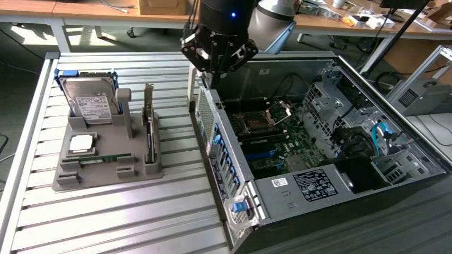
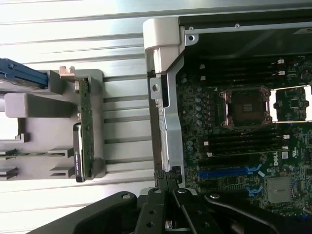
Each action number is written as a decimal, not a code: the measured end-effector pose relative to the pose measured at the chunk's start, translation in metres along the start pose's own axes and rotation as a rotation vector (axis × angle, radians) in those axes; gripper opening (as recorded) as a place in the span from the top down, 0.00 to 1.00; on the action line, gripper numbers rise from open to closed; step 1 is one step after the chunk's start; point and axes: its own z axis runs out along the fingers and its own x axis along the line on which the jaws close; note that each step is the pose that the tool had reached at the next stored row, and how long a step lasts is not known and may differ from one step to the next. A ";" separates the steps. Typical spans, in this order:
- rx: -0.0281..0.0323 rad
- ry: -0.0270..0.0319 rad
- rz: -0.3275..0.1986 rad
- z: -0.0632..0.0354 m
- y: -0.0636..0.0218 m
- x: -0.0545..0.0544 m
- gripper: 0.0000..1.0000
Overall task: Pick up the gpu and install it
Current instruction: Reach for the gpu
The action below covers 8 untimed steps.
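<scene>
The gripper is hanging over the back wall of the open computer case, with its fingers pressing together and nothing between them. The graphics card is standing on its long edge in a slot along the edge of the grey holder that is facing the case, its metal bracket rising at one end, apart from the gripper. The hard drive is sitting upright at a holder corner away from the case. The holder is resting on the slatted table.

Holder grey — hard drive silver, white label; motherboard green, one slot blue — claw black.
</scene>
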 end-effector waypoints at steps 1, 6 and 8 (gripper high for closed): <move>0.0000 0.0000 0.000 0.0000 0.0000 0.000 0.89; 0.0000 0.0000 0.000 -0.0001 -0.0002 0.002 0.89; 0.0000 0.0000 0.000 -0.0001 -0.0002 0.003 0.89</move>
